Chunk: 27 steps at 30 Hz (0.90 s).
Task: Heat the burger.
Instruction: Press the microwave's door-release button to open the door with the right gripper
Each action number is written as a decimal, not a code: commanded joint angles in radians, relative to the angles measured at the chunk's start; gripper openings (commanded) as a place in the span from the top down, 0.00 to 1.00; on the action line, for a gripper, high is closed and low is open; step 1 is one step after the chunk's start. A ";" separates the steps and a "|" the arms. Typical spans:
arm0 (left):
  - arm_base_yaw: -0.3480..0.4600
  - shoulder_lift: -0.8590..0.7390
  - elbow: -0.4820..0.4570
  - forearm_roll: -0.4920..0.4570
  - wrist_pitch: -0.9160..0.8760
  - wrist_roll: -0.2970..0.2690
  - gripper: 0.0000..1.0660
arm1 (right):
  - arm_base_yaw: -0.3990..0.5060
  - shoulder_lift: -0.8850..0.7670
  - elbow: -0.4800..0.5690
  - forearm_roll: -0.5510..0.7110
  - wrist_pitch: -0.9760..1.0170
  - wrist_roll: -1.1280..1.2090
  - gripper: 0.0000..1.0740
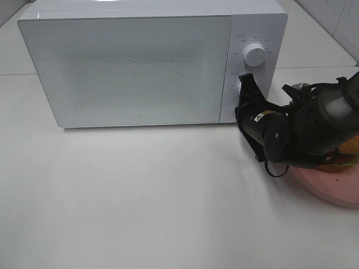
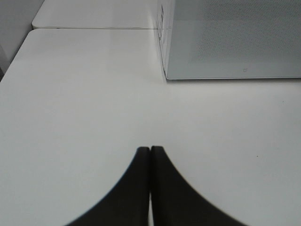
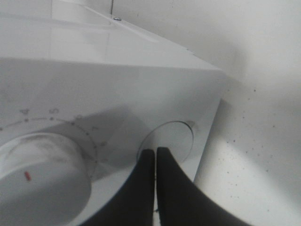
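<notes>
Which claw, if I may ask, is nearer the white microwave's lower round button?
Right. The right claw is at the round button; the left claw hovers over the white table before the microwave.

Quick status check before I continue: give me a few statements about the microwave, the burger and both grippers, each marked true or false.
1. The microwave door is closed. True.
2. The burger is inside the microwave. False: it sits on the pink plate to the right, partly hidden by the right arm.
3. The right gripper is shut, with its tips at the control panel. True.
4. The left gripper holds the burger. False: it is shut on nothing, over the bare table.
</notes>
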 commanded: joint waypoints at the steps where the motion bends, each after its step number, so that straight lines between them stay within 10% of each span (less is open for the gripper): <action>1: 0.003 -0.020 0.003 -0.002 -0.010 -0.002 1.00 | -0.004 0.010 -0.009 0.007 -0.035 -0.025 1.00; 27: 0.003 -0.020 0.003 -0.002 -0.010 -0.002 1.00 | -0.050 0.025 -0.088 -0.049 -0.041 -0.046 1.00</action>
